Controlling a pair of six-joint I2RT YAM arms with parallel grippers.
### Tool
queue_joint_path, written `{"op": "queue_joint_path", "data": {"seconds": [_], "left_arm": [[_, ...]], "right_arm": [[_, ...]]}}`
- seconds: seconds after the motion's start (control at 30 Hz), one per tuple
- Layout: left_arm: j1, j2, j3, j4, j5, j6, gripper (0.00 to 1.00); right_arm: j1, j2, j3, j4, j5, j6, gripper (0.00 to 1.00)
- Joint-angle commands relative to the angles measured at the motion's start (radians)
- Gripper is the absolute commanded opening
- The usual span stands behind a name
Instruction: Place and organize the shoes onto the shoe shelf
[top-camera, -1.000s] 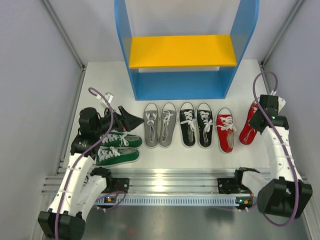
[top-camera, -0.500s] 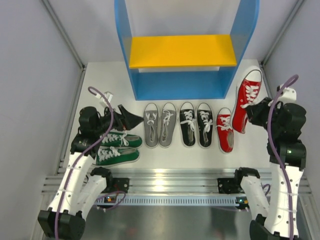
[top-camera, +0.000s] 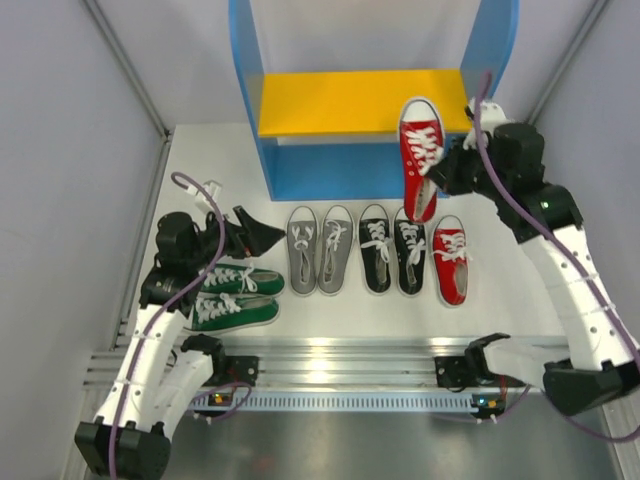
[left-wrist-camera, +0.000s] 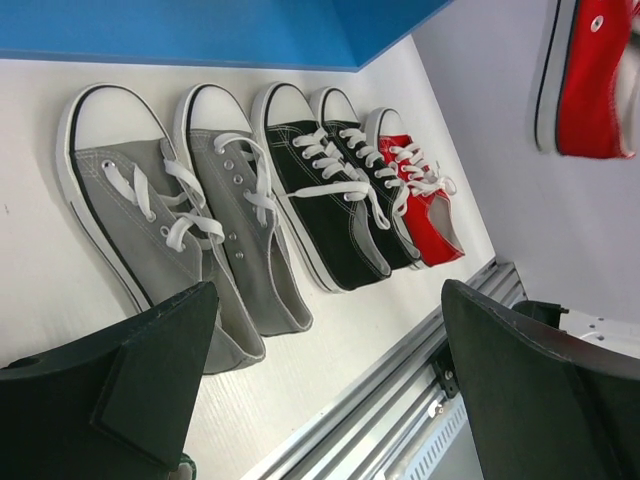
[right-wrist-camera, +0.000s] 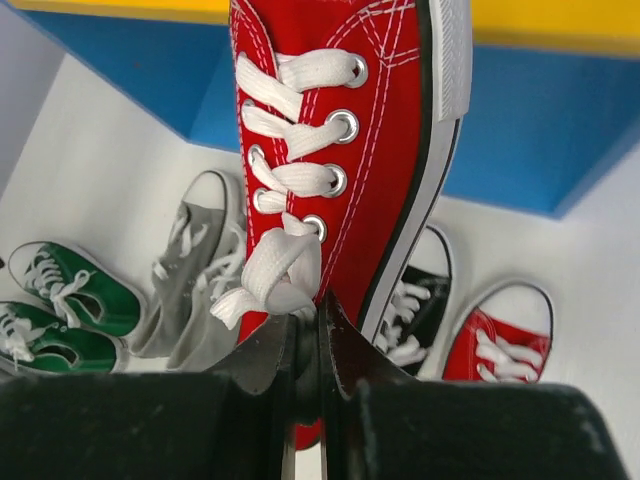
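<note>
My right gripper (top-camera: 441, 172) is shut on a red shoe (top-camera: 420, 152) and holds it in the air in front of the shoe shelf (top-camera: 300, 170), toe up near the yellow middle board (top-camera: 340, 102). The right wrist view shows my jaws pinching this shoe (right-wrist-camera: 350, 150) at its tongue. Its mate, the other red shoe (top-camera: 451, 260), lies on the table beside the black pair (top-camera: 392, 249) and the grey pair (top-camera: 320, 249). The green pair (top-camera: 235, 295) lies at the left. My left gripper (top-camera: 262, 238) is open and empty just above the green pair, left of the grey shoes (left-wrist-camera: 180, 230).
Grey enclosure walls stand on both sides. An aluminium rail (top-camera: 340, 352) runs along the near table edge, also in the left wrist view (left-wrist-camera: 400, 400). The shelf's blue side panels (top-camera: 490, 60) rise tall at the back.
My right arm has lifted the red shoe from the table's right side and swung it left and forward to the front of the shelf. The left arm has stayed still.
</note>
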Motion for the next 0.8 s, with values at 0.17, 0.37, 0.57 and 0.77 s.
{"op": "queue_joint_path", "data": {"seconds": [0.17,0.37,0.57,0.77], "left_arm": [[-0.002,-0.016,0.08,-0.049,-0.096,0.047,0.92],[-0.002,-0.031,0.077,-0.051,-0.083,0.064,0.9],[-0.002,-0.031,0.074,-0.051,-0.07,0.055,0.9],[-0.004,-0.066,0.055,-0.054,-0.074,0.055,0.9]], "right_arm": [[0.121,0.261,0.329,0.172,0.31,-0.033,0.0],[0.121,0.396,0.493,0.196,0.401,-0.064,0.0],[0.118,0.544,0.726,0.141,0.413,-0.101,0.0],[0.058,0.647,0.877,0.077,0.368,-0.103,0.0]]}}
